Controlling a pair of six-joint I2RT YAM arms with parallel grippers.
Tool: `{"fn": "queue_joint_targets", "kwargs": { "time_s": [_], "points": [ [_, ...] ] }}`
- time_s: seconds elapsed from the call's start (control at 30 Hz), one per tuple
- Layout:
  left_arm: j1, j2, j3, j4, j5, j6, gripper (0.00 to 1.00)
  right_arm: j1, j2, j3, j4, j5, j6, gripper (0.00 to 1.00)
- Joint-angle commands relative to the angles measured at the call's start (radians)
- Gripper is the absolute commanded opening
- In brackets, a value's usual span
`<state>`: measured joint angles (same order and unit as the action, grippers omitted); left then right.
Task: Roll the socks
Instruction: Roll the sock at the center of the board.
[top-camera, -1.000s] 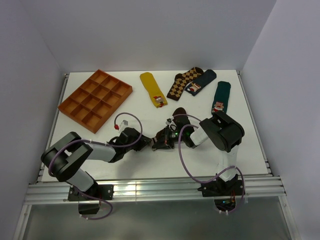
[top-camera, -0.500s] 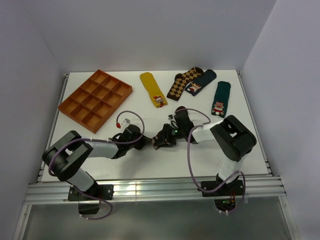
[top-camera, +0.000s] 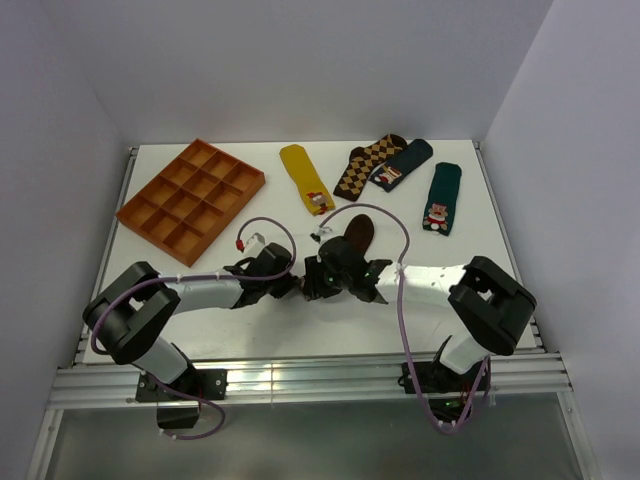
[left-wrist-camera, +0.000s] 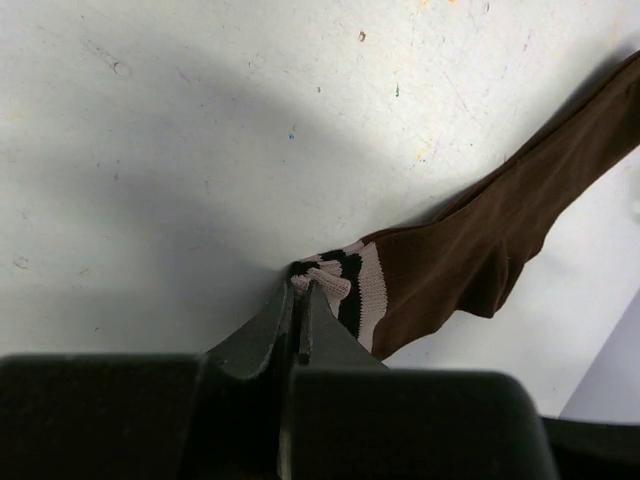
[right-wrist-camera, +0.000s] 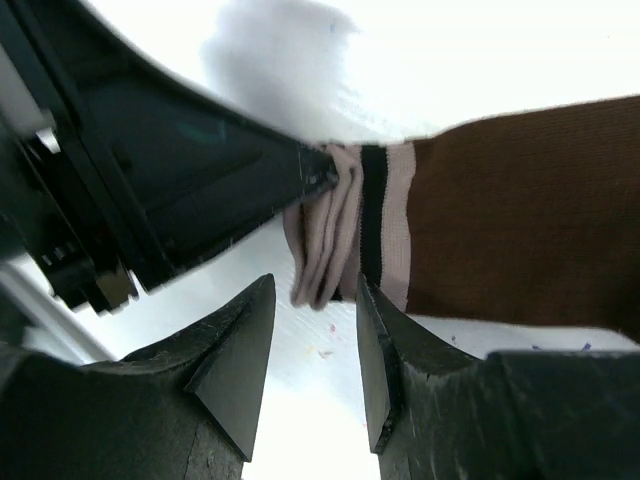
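The dark brown sock (top-camera: 358, 232) lies stretched across the table's middle, its cream-striped cuff (left-wrist-camera: 345, 285) toward the left arm. My left gripper (left-wrist-camera: 300, 292) is shut on the bunched edge of that cuff (right-wrist-camera: 335, 240). In the top view it (top-camera: 297, 286) meets my right gripper (top-camera: 313, 282) tip to tip. My right gripper (right-wrist-camera: 315, 295) stands open at the cuff, with the cuff's edge between its fingertips. The right arm hides the sock's middle in the top view.
An orange compartment tray (top-camera: 192, 198) sits at the back left. Along the back lie a mustard yellow sock (top-camera: 305, 177), a brown-and-tan diamond sock (top-camera: 365, 165), a dark blue sock (top-camera: 402, 163) and a green sock (top-camera: 442, 196).
My left gripper has shut on the cuff. My right gripper has opened and let the sock go, and the right arm's elbow has swung out to the right.
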<state>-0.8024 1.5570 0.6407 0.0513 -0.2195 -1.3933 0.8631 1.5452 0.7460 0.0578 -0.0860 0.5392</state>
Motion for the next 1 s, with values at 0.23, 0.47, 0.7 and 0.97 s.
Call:
{"fn": "queue_joint_targets", "kwargs": {
  "time_s": [0.23,0.47,0.7,0.97],
  "points": [
    [-0.009,0.037,0.048,-0.202,-0.054,0.047,0.00,0.123,-0.033,-0.097,0.183,0.265,-0.151,0.46],
    [-0.009,0.044,0.051,-0.205,-0.050,0.043,0.00,0.177,-0.074,-0.140,0.277,0.292,-0.174,0.46],
    [-0.009,0.046,0.051,-0.206,-0.050,0.042,0.00,0.192,-0.021,-0.125,0.300,0.298,-0.188,0.47],
    [-0.009,0.051,0.057,-0.206,-0.047,0.043,0.00,0.218,0.058,-0.100,0.294,0.336,-0.189,0.47]
  ]
}}
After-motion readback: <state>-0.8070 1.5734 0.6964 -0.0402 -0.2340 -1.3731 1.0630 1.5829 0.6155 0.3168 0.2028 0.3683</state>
